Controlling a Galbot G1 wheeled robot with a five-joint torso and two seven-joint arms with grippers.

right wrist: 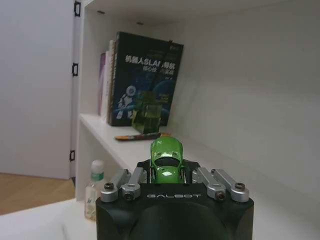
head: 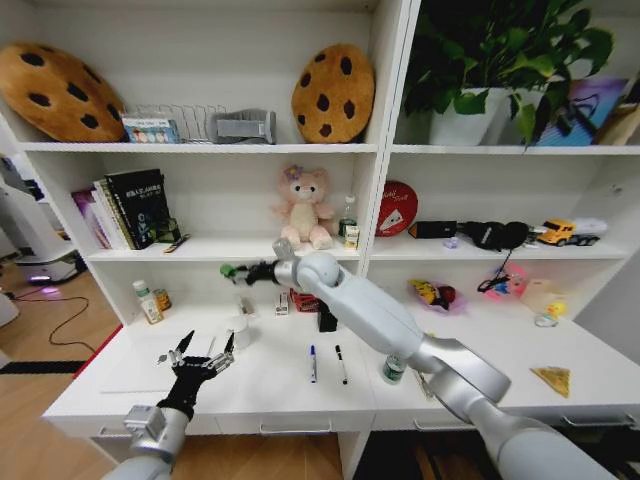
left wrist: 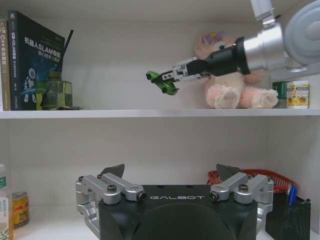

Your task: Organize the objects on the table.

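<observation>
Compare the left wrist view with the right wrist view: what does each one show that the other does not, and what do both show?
Left wrist view alone: the bear on the shelf, the right gripper seen from the side, the open left gripper low, a red basket.
Right wrist view alone: a pen on the shelf, a wall at the side.
Both: the green car shut in the right gripper, the dark book, the green glass bottle before it.

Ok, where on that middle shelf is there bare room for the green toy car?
Bare shelf board lies between the green glass bottle and the pink plush bear. The right gripper holds the small green toy car above it. Crowded by the books.
</observation>
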